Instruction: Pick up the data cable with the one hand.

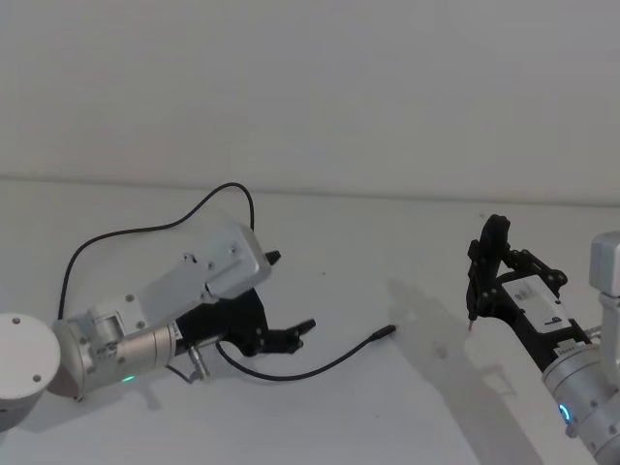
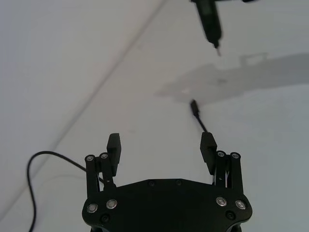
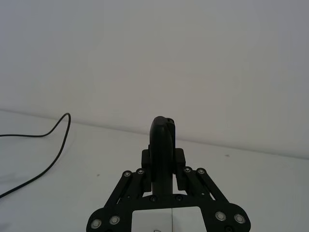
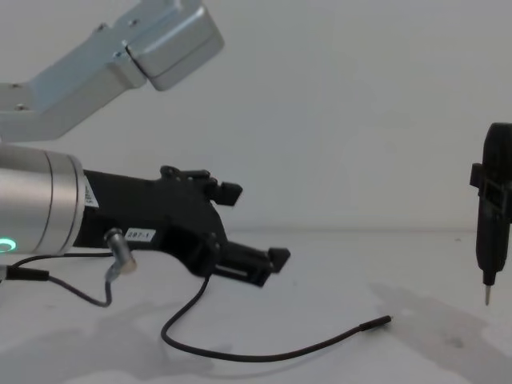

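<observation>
Black fingers (image 2: 114, 145) spread wide and empty, our left gripper (image 1: 291, 291) (image 2: 161, 142) (image 4: 256, 224) reaches forward, tilted low over the table (image 1: 407, 426). We count one cable (image 1: 320, 369) (image 4: 264, 354): it curves under the left gripper, its tip (image 1: 385, 332) (image 2: 194, 106) (image 4: 378, 322) lying on the table just past those fingers. Our right gripper (image 1: 492, 260) (image 3: 163, 159), well apart from the left gripper, is clamped on one pen tool (image 4: 492, 216), metal point down. One short wire (image 4: 48, 280) with a silver plug hangs behind the left gripper.
</observation>
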